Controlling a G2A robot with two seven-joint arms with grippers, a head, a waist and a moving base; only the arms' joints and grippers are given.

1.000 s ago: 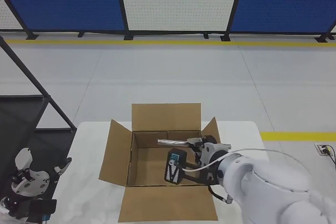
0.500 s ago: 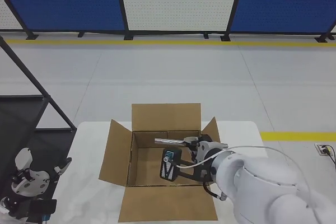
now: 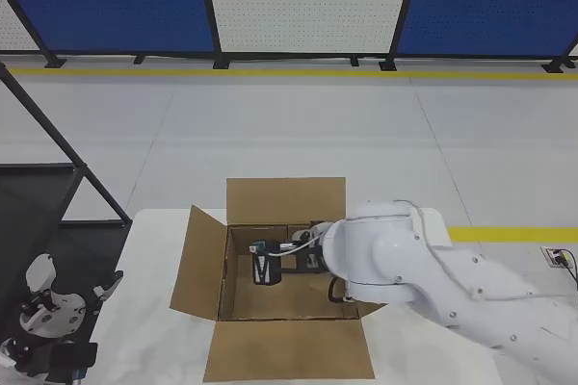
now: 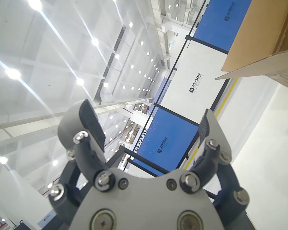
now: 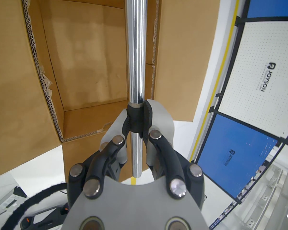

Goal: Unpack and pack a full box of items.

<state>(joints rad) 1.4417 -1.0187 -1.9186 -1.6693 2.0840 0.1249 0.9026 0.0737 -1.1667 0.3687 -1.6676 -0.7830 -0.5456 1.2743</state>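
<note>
Right hand has swung toward the box's left wall | pinches steel rod near its middle — likely to lay it flat | left hand spread, outside the box.

logo with a short word on blue partition panels, same mark on white perforated panel

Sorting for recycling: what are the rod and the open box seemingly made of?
The rod looks like polished metal, perhaps chromed steel: mirror-bright streaks along it. The box is matte brown corrugated cardboard: fluted layers show at its cut edges.
</note>
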